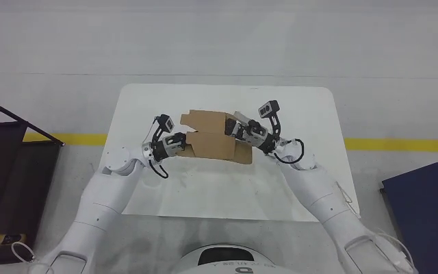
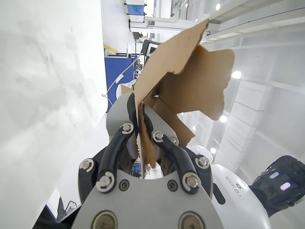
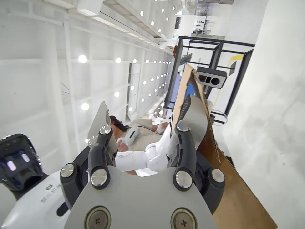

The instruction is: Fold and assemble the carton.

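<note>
A brown cardboard carton [image 1: 212,140], partly folded with its flaps loose, hangs above the middle of the white table [image 1: 294,109] between my two arms. My left gripper [image 1: 179,142] is at the carton's left end. In the left wrist view the left gripper [image 2: 139,113] is shut on the edge of a carton [image 2: 190,82] panel, and flaps splay out beyond it. My right gripper [image 1: 236,129] is at the carton's right upper side. In the right wrist view the right gripper [image 3: 146,107] stands open, one finger [image 3: 190,115] lying against the carton [image 3: 226,177].
The table's white top has bare room on all sides of the carton. A black frame [image 1: 20,157] stands off the table's left side and a blue object [image 1: 417,192] on the floor to the right. A yellow line [image 1: 390,144] runs across the floor.
</note>
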Action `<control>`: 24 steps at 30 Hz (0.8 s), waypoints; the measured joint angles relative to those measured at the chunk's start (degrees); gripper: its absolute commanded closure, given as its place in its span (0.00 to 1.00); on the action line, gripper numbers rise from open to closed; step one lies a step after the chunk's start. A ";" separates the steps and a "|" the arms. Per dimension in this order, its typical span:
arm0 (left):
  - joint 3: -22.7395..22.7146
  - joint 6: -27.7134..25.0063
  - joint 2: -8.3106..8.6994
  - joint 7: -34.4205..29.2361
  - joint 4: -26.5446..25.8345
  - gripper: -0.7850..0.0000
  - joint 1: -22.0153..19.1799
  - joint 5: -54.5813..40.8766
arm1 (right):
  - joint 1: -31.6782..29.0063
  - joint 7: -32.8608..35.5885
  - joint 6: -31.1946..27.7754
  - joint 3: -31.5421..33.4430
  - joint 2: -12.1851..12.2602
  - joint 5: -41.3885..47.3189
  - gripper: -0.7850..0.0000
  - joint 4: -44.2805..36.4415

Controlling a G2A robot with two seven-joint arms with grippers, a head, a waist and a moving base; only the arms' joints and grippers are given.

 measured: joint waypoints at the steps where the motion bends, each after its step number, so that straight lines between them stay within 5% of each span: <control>1: 0.10 -0.06 -0.02 0.06 0.04 1.00 -0.07 0.17 | 0.15 0.45 0.46 -0.12 -0.01 -0.34 0.30 0.20; 12: 0.69 -2.00 0.01 0.92 0.30 1.00 -0.97 4.50 | 0.72 3.88 3.98 -1.23 0.15 -7.06 0.29 -1.14; 14: 0.75 -2.47 0.03 1.11 0.28 1.00 -0.93 5.29 | 0.79 3.88 4.75 -1.14 0.23 -7.91 0.36 -1.30; 18: 0.76 -3.15 0.06 1.39 0.09 1.00 -0.52 5.73 | 1.06 4.31 6.61 -1.38 0.28 -9.41 0.67 -1.25; 20: 0.59 -3.47 0.13 1.63 0.03 1.00 -0.25 6.14 | 1.21 4.67 7.11 -1.57 0.28 -10.05 0.98 -1.12; 24: 0.16 -4.01 0.33 2.37 -0.17 1.00 0.43 7.59 | 1.46 5.74 7.78 -1.90 0.33 -11.66 1.00 -0.77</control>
